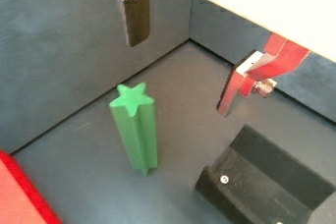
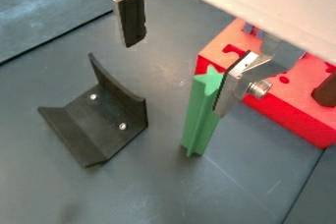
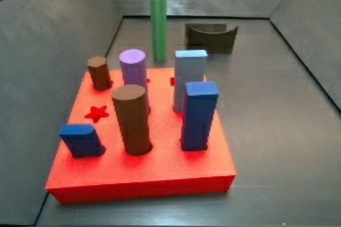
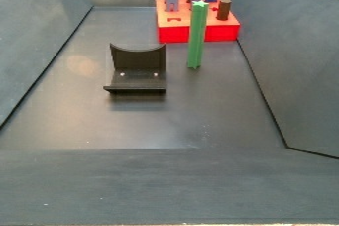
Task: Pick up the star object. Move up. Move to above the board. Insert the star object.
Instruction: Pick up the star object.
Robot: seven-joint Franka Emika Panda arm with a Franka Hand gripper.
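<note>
Pick-up step: my gripper (image 2: 182,41) above star (image 2: 203,110), jaws apart, empty. Next: descend, clamp, then lift toward board (image 3: 134,161).

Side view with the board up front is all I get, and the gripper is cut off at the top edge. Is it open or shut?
Observer: Open. In both wrist views the gripper has its fingers spread and holds nothing.
Operator: Lined up for the pick?
Observer: Not quite. In a wrist view the star object stands upright, much nearer one finger than the other, so it looks off-centre.
Operator: Is it touching the board?
Observer: No. In a side view it stands on the floor apart from the board. The fixture is beside it, also apart.
</note>
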